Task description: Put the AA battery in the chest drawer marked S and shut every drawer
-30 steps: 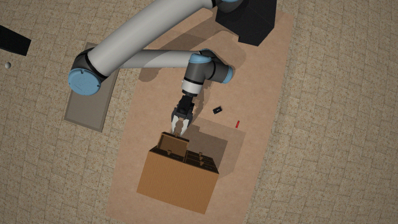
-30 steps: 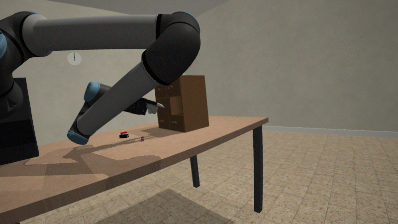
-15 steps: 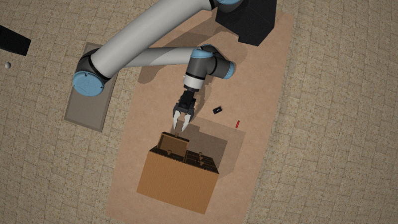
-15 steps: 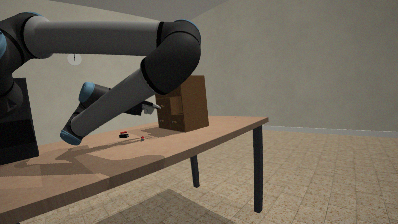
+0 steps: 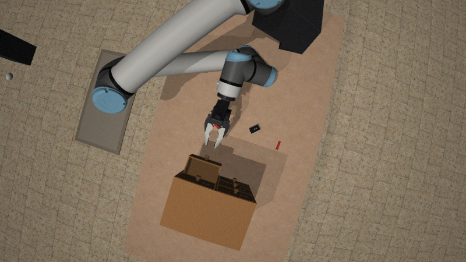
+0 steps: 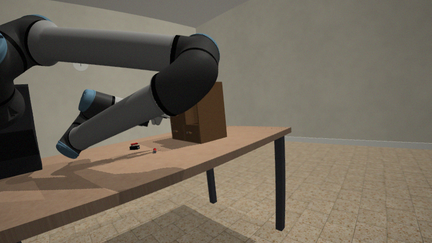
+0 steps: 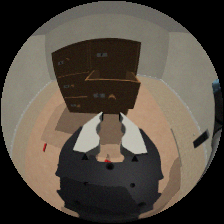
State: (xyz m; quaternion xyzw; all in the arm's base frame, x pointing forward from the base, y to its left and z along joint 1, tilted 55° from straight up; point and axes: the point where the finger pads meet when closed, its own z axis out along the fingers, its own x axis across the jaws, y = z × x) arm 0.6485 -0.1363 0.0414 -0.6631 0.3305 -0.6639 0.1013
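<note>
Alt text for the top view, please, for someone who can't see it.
A wooden chest stands on a table with one drawer pulled out. The jaws, partly apart, point at that drawer with nothing between their tips. A small black object and a red stick-like one lie nearby.

The jaws (image 5: 210, 146) (image 6: 165, 117) have backed away from the open drawer (image 5: 201, 170) (image 7: 117, 98): a second ago their tips were right by its knob (image 5: 207, 157) (image 7: 112, 96), and now a gap shows between them in the top view. A small red thing (image 5: 216, 126) has come into sight there between the bases of the fingers. The arm's elbow (image 5: 109, 99) (image 6: 188, 72) has shifted towards the desk (image 5: 303, 97) (image 6: 169, 160) as seen from above and sunk lower in the exterior view, covering more of the chest's (image 5: 208, 211) (image 6: 211, 112) upper front. The wrist joints (image 5: 240, 70) (image 6: 93, 102) have drawn back from the chest too, and the forearm (image 5: 195, 62) (image 6: 114, 116) now hides more of the dark body behind the jaws.
</note>
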